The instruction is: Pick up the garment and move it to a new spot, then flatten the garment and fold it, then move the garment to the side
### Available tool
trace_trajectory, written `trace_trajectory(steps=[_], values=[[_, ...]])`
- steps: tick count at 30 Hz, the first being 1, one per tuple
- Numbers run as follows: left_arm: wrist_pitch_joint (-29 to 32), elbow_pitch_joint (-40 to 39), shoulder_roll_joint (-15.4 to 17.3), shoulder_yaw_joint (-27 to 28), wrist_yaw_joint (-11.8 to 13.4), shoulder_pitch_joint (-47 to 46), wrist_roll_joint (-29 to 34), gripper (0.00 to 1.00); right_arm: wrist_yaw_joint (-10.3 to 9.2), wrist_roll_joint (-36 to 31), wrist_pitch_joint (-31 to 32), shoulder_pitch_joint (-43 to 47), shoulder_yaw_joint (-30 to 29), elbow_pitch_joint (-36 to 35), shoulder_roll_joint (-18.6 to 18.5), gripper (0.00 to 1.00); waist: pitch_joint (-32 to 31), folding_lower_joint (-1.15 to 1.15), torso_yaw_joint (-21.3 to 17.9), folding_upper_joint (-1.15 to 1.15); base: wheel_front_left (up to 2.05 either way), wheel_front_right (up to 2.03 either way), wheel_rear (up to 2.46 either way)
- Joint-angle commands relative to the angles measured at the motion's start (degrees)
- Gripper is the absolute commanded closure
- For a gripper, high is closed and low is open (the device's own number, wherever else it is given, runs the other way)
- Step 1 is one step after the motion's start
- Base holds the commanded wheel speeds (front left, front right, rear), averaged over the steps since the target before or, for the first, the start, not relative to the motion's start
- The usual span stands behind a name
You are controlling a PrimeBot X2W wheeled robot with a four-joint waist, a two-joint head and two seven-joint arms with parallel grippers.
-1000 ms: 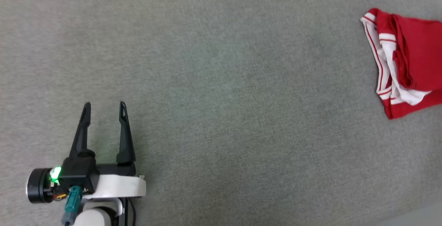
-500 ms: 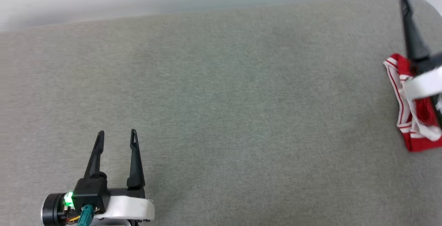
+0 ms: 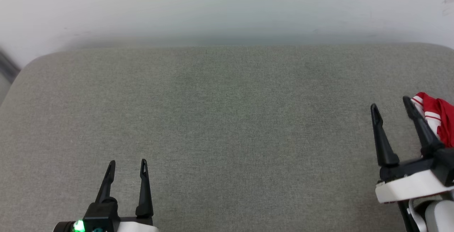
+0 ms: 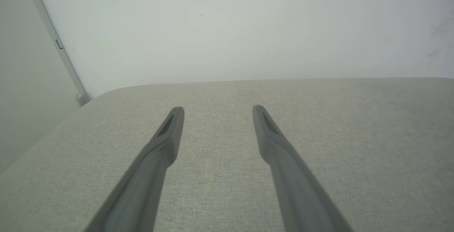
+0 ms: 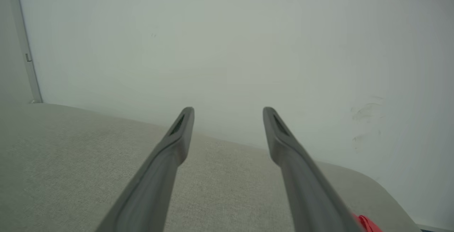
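The garment (image 3: 438, 118), red with white and red-striped trim, lies folded at the right edge of the grey fabric-covered bench (image 3: 227, 118), cut off by the border of the head view; the right wrist view catches a red sliver of it (image 5: 367, 223) at the bottom right. Just beside it is the right gripper (image 3: 390, 103), its jaws spread apart and holding nothing, the outer one overlapping the cloth's edge in the head view; it is well above the cloth, not touching it. Well apart, at the lower left over bare fabric, the left gripper (image 3: 128, 161) also has its jaws apart and empty. A pale wall (image 3: 227, 8) rises behind the bench.
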Motion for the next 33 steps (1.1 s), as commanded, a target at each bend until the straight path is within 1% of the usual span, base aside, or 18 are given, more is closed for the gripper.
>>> trace_trajectory(steps=[1,8,13,19,25,26,30,33], values=[[-0.1,0.2,-0.1,0.0,-0.1,0.8,0.2,0.0,-0.04,0.3,-0.1,2.3,-0.6,-0.2,1.1,0.0,-1.0,0.01,0.3,0.0,0.0,0.0,0.0],[-0.1,1.0,-0.1,-0.5,-0.4,2.9,0.0,0.0,-0.04,0.3,-0.1,10.5,-3.0,-1.5,5.3,0.0,-3.5,0.01,-0.2,0.0,0.0,0.0,0.0],[-0.1,0.7,-0.2,-0.3,-0.5,4.0,-0.2,0.0,-0.04,0.4,-0.1,14.3,-4.2,-3.2,7.6,0.0,-4.3,0.01,-1.0,0.0,0.0,0.0,0.0],[-0.1,0.5,-0.2,0.0,-0.8,4.6,-0.4,0.0,-0.04,0.5,-0.1,17.0,-4.0,-4.6,9.2,0.0,-4.5,0.01,-1.6,0.0,0.0,0.0,0.0],[-0.1,0.7,-0.2,0.3,-1.1,4.3,-0.8,0.0,-0.04,0.4,-0.1,17.5,-3.9,-4.9,9.8,0.0,-4.3,0.01,-1.8,0.0,0.0,0.0,0.0],[0.0,0.8,-0.1,0.2,-1.0,4.2,-0.6,1.0,0.0,0.2,0.0,16.8,-3.9,-4.5,9.6,1.0,-4.3,0.01,-1.8,0.0,0.0,0.0,0.0],[0.1,2.8,-0.1,0.0,-1.0,4.6,-0.8,1.0,0.0,0.5,0.2,17.0,-3.6,-2.4,9.6,1.0,-4.3,0.01,-1.8,0.0,0.0,0.0,0.0],[0.7,2.7,0.1,0.0,-1.2,4.3,-4.9,1.0,0.0,4.3,0.8,16.6,-3.5,-2.1,9.5,1.0,-4.3,0.01,-1.8,0.0,0.0,0.0,0.0]])
